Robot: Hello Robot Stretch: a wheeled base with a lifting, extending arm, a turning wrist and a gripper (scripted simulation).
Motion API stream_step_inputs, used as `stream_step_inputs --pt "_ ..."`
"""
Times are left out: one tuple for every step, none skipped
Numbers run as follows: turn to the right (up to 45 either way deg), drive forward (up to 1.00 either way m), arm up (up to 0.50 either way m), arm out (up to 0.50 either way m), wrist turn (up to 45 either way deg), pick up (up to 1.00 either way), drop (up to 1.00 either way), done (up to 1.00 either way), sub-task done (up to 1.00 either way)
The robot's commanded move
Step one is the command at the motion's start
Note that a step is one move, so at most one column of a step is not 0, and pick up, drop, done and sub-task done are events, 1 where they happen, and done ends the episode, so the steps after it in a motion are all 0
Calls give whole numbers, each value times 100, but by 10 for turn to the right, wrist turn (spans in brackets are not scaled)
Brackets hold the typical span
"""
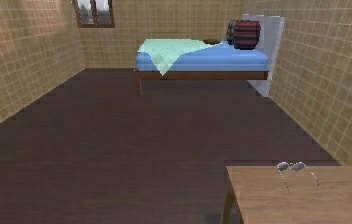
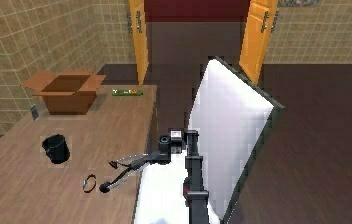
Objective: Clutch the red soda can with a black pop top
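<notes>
In the arm side view my arm [image 2: 195, 188] rises from the bottom edge over a wooden table [image 2: 94, 130]. The gripper [image 2: 110, 175] reaches left from its two white marker squares, low above the tabletop. A small dark ring [image 2: 89, 183] lies right by the fingertips, so I cannot tell whether the gripper holds anything. A black cup [image 2: 55, 148] stands left of the gripper. A thin green stick [image 2: 127, 93] lies near the table's far edge.
An open cardboard box [image 2: 64, 92] sits at the table's far left. A big tilted white slab [image 2: 229, 120] stands right of the arm. Orange door leaves [image 2: 136, 38] flank an opening beyond. The forward view has a blue bed [image 1: 199, 60], dark floor [image 1: 124, 140] and a table corner [image 1: 294, 195] with spectacles [image 1: 290, 167].
</notes>
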Motion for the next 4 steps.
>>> stream_step_inputs --pt "0 0 0 0 450 0 0 0 0" --pt "0 0 0 0 450 0 0 0 0" --pt "0 0 0 0 330 0 0 0 0" --pt "0 0 -30 0 0 0 0 0 0"
